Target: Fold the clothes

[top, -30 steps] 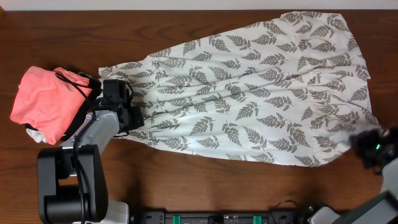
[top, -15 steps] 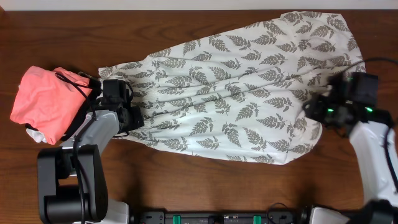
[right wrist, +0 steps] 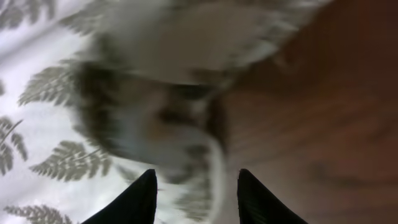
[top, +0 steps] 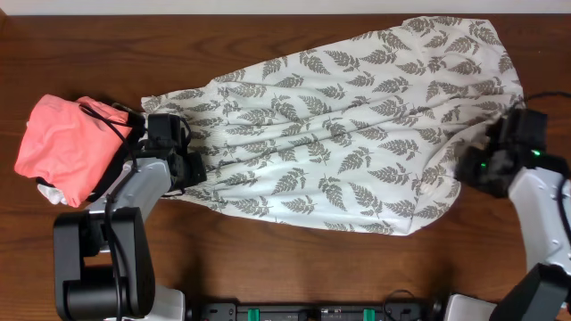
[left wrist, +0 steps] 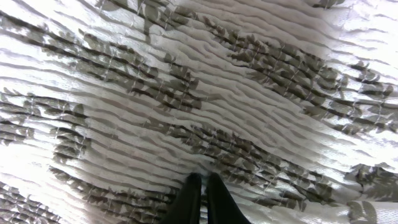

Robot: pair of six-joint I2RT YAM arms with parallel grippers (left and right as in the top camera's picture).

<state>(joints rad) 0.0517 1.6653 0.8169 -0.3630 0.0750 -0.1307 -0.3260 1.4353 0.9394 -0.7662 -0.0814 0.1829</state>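
The clothes [top: 357,134], a long white garment printed with grey fern leaves, lie flat across the table from the far right down to the left. The lower right corner is folded in over the body. My right gripper [top: 473,168] hovers at that folded right edge. In the right wrist view it [right wrist: 196,173] is open, with the blurred hem [right wrist: 186,124] just beyond its tips and nothing gripped. My left gripper [top: 187,168] sits on the garment's narrow left end. In the left wrist view its jaws [left wrist: 203,177] are pressed together on the gathered fabric [left wrist: 186,93].
A salmon-pink folded garment [top: 67,147] lies at the left edge, with a black cable [top: 107,116] over it and a bit of white cloth [top: 49,190] under it. Bare wooden table [top: 294,267] runs along the front. The arm bases stand at the front corners.
My right gripper carried the lower right corner up and left over the garment, then opened and let it go, drawing back slightly to the right. The left arm has not moved.
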